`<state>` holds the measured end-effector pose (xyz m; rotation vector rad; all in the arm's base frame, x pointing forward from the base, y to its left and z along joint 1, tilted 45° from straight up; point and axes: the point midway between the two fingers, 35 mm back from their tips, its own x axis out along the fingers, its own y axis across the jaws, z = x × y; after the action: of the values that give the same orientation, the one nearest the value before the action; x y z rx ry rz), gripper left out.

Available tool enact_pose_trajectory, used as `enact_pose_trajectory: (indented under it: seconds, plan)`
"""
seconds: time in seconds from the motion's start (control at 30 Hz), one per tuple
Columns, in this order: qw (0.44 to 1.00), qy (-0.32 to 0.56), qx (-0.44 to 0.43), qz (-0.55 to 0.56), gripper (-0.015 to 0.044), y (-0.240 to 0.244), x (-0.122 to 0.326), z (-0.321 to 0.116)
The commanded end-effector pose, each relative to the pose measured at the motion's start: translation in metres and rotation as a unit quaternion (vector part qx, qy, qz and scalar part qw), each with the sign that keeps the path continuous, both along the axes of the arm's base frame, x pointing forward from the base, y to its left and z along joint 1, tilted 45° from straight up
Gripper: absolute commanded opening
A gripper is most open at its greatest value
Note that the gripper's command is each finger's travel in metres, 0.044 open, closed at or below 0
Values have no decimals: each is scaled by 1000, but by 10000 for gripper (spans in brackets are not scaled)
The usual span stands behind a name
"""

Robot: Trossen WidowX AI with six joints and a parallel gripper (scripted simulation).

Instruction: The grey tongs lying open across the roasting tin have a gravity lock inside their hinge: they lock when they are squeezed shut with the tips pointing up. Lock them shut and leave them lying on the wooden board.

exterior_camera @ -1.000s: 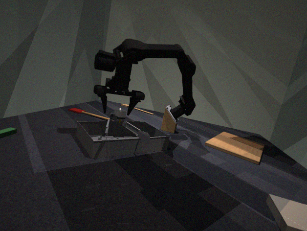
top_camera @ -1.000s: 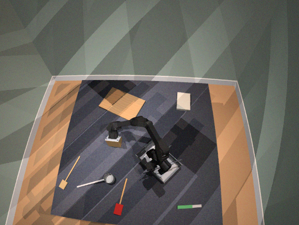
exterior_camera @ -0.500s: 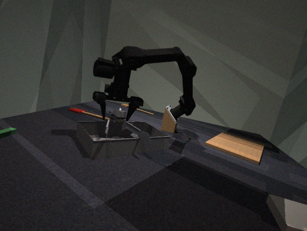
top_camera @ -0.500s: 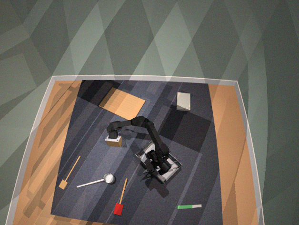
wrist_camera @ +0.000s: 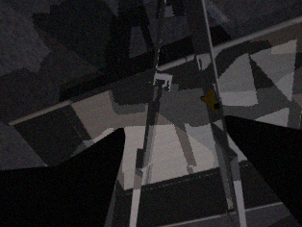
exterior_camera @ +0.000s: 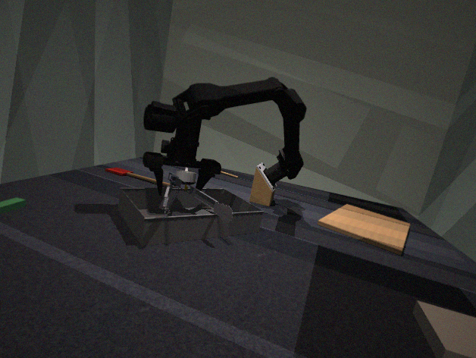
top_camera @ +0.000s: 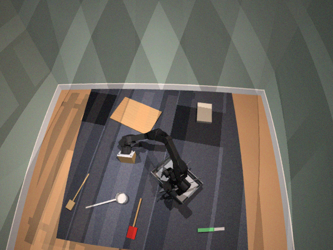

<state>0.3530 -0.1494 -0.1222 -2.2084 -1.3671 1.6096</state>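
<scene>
Evidently, one relation governs the next move: finger line across tong axis.
Tongs: the grey tongs (exterior_camera: 208, 197) (wrist_camera: 136, 204) lie open across the roasting tin (exterior_camera: 184, 229) (wrist_camera: 38, 144), unlocked in my judgement; both legs show between my fingertips in the wrist view.
Long axis: it runs up and down the wrist view, legs drawing nearer toward the top, with one finger of mine outside each leg.
End effector: my end effector (exterior_camera: 180, 191) (wrist_camera: 173, 126) stands widely spread, pinching nothing, fingertips near the legs.
Roasting tin: beneath both; I judge a lower reach must clear its rim.
Coming squeeze: I expect to close across the axis for a lift, then turn the tips up before pressing fully shut. An off-centre grip could let them swivel.
Wooden board: the wooden board (top_camera: 136, 115) (exterior_camera: 365, 227) lies well apart from the tin, awaiting the tongs.
</scene>
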Motion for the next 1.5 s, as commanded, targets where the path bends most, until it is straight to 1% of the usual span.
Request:
enact_pose_trajectory:
  seconds: [0.0, 0.43, 0.53, 1.47]
  plan:
    - [1000, 2, 3, -4, 440, 5, -1, -5]
    - [1000, 2, 4, -3, 440, 19, -2, -17]
    - [1000, 0, 1, 1, 361, 17, -1, -15]
    - [1000, 0, 1, 1, 175, 17, -1, -15]
